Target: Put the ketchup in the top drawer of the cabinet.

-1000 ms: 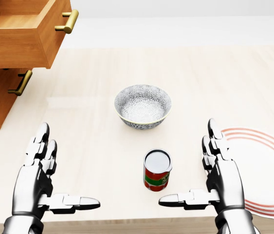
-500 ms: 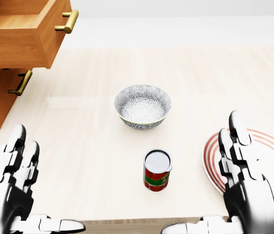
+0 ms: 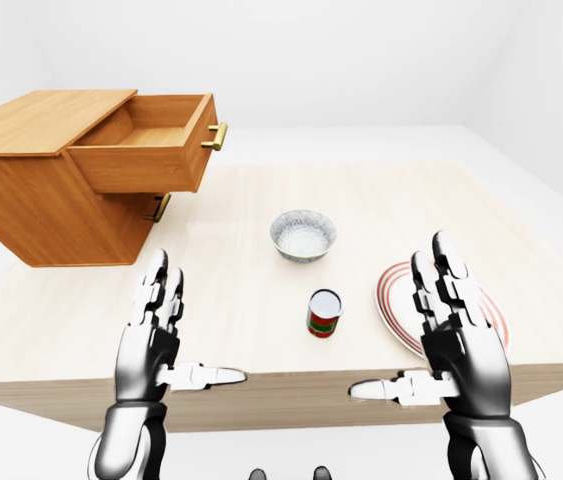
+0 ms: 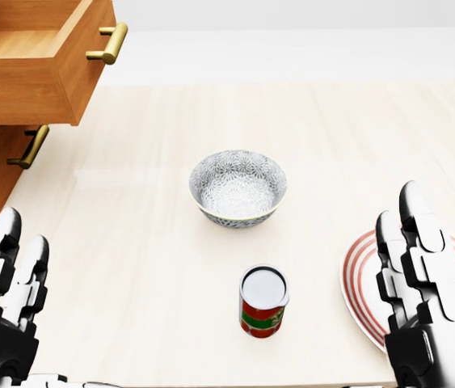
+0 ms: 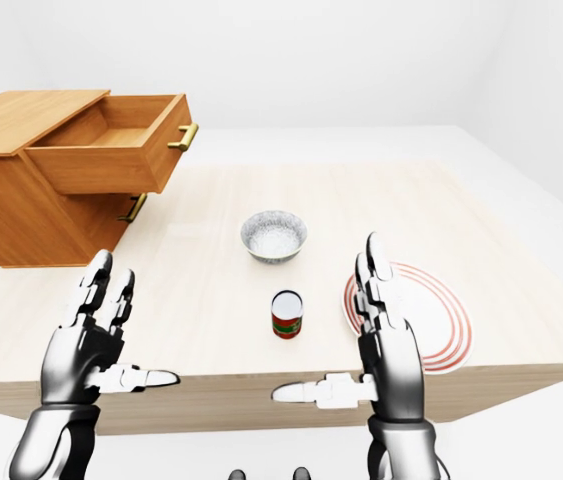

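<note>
— what's in the containers, left to right?
— i see the wooden cabinet (image 3: 41,200), its top drawer (image 3: 146,150) pulled out, nothing visible inside. the patterned bowl (image 4: 238,187) looks hollow, bare.
— the ketchup?
— a red can (image 4: 263,301) with a silver lid, upright on the table (image 4: 146,242), beside the striped plate (image 3: 401,305).
— hands?
— my left hand (image 3: 151,340) and right hand (image 3: 456,340) are spread wide, holding nothing.

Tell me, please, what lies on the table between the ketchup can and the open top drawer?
In the left-eye view, the patterned bowl sits roughly between the ketchup can and the open top drawer; otherwise only bare table.
</note>
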{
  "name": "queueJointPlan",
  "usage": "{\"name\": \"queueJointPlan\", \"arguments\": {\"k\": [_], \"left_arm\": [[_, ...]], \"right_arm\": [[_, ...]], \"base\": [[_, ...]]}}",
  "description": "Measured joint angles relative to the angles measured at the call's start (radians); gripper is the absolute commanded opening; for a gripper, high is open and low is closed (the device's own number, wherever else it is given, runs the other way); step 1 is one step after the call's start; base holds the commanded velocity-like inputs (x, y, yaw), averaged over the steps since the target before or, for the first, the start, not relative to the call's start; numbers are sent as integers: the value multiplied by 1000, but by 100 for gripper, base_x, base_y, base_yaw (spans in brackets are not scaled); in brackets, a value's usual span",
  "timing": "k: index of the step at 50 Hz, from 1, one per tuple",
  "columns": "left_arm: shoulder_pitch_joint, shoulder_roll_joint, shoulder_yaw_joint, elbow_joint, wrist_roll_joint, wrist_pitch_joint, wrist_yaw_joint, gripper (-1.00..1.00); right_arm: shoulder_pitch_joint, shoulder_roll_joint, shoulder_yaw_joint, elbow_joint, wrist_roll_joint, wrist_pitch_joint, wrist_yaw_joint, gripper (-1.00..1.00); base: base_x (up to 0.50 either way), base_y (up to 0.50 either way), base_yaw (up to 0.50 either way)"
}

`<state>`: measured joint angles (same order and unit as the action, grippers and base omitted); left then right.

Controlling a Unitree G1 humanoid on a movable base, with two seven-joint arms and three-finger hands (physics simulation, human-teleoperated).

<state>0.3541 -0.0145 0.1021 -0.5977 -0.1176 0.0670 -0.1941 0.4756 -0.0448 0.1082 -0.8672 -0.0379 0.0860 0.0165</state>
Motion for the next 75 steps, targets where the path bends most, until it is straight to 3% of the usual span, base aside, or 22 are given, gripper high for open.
{"name": "queueJointPlan", "arguments": {"k": [7, 19, 29, 43, 48, 54, 75], "left_arm": [[3, -2, 6, 2, -5, -10, -5, 100], [3, -3, 18, -18, -16, 7, -11, 100], [-1, -5, 23, -9, -17, -2, -15, 100], [0, -6, 25, -6, -18, -4, -14, 100], [0, -8, 25, -5, -19, -4, -15, 100], [-2, -5, 28, -20, -21, 14, -12, 100], [-6, -5, 32, -9, -21, 8, -13, 100]], "right_arm": [[6, 5, -16, -4, 16, -5, 15, 100], [2, 18, -38, 4, 32, -7, 32, 100], [-4, 26, -53, 8, 37, -1, 38, 100], [-17, 39, -71, 13, 25, 1, 24, 100], [-18, 39, -73, 15, 8, 1, 18, 100], [-19, 41, -72, 15, -2, 1, 15, 100], [-24, 41, -69, 31, -10, 1, 12, 100]], "base": [[50, -2, 0], [50, -2, 0], [50, -1, 0], [1, 0, 0], [0, 45, 0], [0, 50, 0], [0, 50, 0]]}}
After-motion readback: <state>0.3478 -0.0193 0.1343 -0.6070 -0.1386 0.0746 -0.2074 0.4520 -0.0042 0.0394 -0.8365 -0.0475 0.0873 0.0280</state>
